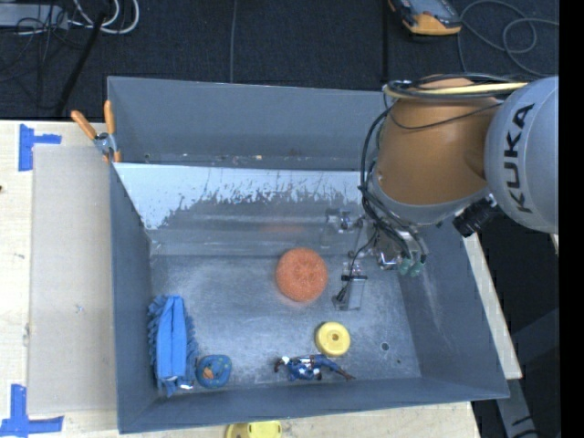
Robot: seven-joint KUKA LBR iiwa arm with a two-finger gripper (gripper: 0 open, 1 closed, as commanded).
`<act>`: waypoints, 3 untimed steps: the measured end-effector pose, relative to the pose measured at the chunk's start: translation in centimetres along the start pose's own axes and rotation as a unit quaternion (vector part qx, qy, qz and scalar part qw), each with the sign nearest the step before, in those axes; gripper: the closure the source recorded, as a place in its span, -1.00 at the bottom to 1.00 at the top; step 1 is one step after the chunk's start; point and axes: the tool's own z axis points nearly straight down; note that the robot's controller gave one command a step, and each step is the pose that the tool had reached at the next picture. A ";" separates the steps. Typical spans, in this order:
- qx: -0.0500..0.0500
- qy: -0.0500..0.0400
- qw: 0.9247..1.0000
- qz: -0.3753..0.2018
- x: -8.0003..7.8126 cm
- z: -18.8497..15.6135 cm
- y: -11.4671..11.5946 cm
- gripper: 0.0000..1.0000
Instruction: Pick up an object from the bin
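Hovering just right of the round orange thing [301, 275] at the middle of the bin [219, 135], the pincer [350, 286] looks mid-approach, spread or pressed together I cannot tell; next it probably needs centring over it

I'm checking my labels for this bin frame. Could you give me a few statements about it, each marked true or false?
1. The hand is just right of the orange disc in the view. True.
2. The yellow ring lies on top of the orange disc. False: it lies apart from it, nearer the front wall of the bin.
3. The blue cloth-like thing lies at the bin's left side. True.
4. The hand holds the small blue round thing. False: that lies by the front wall, beside the blue cloth-like thing.
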 end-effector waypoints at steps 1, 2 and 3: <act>0.000 -0.004 1.000 0.001 -0.1 -0.5 0.0 -1.00; 0.000 -0.008 0.998 -0.067 4.0 4.1 -0.3 -1.00; 0.000 -0.005 1.000 -0.010 -0.8 7.0 -0.6 -1.00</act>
